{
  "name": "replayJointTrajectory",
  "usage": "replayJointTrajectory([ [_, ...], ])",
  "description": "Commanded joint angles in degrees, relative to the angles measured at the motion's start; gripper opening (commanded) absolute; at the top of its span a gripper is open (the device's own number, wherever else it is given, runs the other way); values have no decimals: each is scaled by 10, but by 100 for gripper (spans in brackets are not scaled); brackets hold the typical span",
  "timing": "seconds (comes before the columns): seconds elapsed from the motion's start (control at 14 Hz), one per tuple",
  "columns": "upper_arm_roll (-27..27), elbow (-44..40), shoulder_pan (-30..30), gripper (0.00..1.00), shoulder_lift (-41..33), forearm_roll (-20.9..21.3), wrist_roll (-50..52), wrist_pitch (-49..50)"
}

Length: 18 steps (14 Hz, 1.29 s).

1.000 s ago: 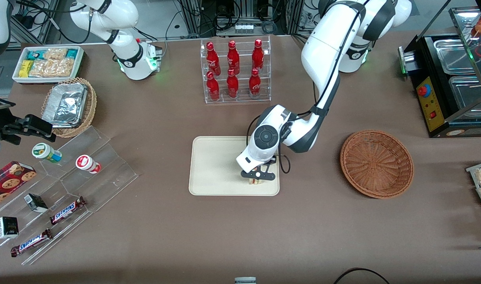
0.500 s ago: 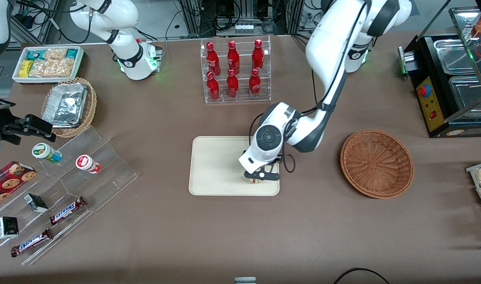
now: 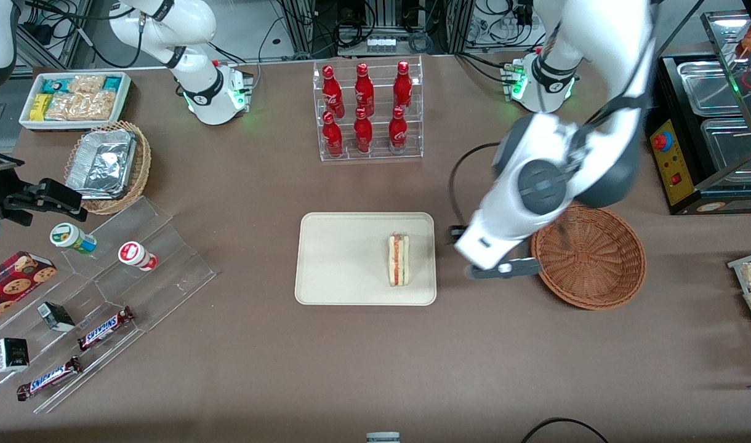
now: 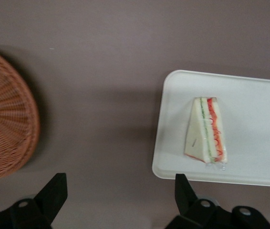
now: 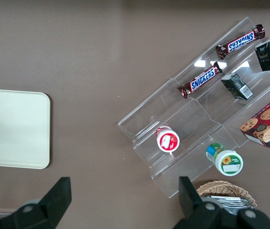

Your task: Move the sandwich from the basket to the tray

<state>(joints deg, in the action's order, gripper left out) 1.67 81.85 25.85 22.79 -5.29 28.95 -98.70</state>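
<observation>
A: Where's the sandwich (image 3: 398,259) sitting?
B: Lying flat on the tray (image 3: 332,258), near the edge closest to the basket (image 3: 597,271). Filling stripe is showing.

A: Pincer (image 3: 502,269)?
B: Hanging above the bare brown surface (image 3: 351,369), between tray and basket, just beside the basket rim. Fingers (image 4: 53,193) are standing spread wide, gripping nothing.

A: Anything sitting in the basket?
B: Only wicker is showing.
</observation>
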Motion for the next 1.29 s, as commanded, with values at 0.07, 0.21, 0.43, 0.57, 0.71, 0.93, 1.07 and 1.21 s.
replayJointTrajectory([
  [0.07,-8,32,-81,100,-74,12,-28,50],
  [0.21,-8,32,-119,100,-92,17,-98,78],
  [0.43,-8,35,-168,100,-125,19,-131,102],
  [0.57,-8,41,-175,100,-151,40,-129,110],
  [0.71,-17,66,-212,100,-196,47,-129,112],
  [0.93,-32,71,-234,100,-225,48,-145,125],
  [1.07,-65,68,-272,100,-238,48,-207,143],
  [1.21,-65,64,-264,100,-238,57,-208,148],
])
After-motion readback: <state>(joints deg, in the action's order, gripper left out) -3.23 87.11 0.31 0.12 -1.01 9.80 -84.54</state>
